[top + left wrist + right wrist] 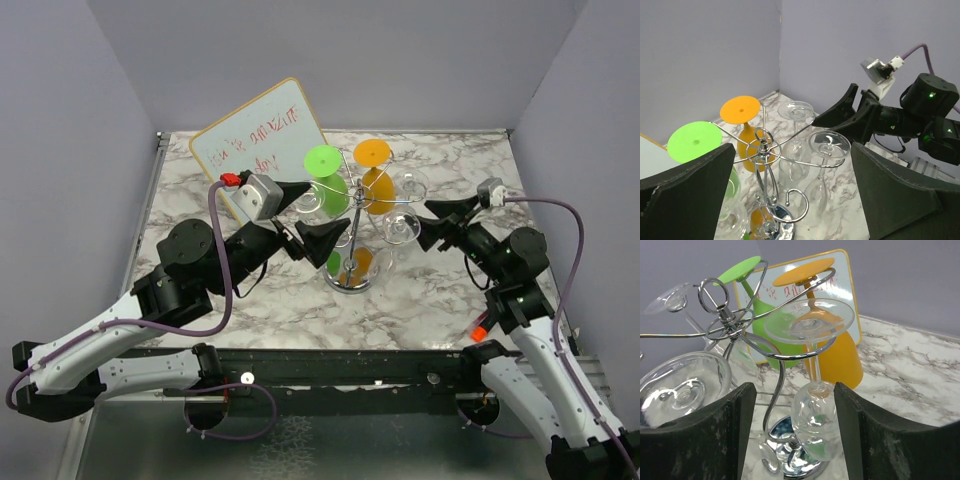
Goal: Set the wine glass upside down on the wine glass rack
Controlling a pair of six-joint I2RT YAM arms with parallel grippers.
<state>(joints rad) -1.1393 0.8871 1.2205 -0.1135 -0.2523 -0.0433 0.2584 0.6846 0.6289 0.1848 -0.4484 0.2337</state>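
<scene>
On a white, grey-veined marble tabletop [440, 290] boxed in by plain lavender walls [400, 60], a whiteboard [250, 140] leaning at the back, the rack [350, 283] stands mid-table, the wine glass [812, 430] hanging upside down between the right gripper's [422, 218] parted fingers, the left gripper [328, 207] spread wide alongside.

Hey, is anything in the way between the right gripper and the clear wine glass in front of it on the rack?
Nothing visible. The clear wine glass hangs upside down from a wire arm of the rack, straight ahead of the open right gripper, with no other glass in between.
</scene>
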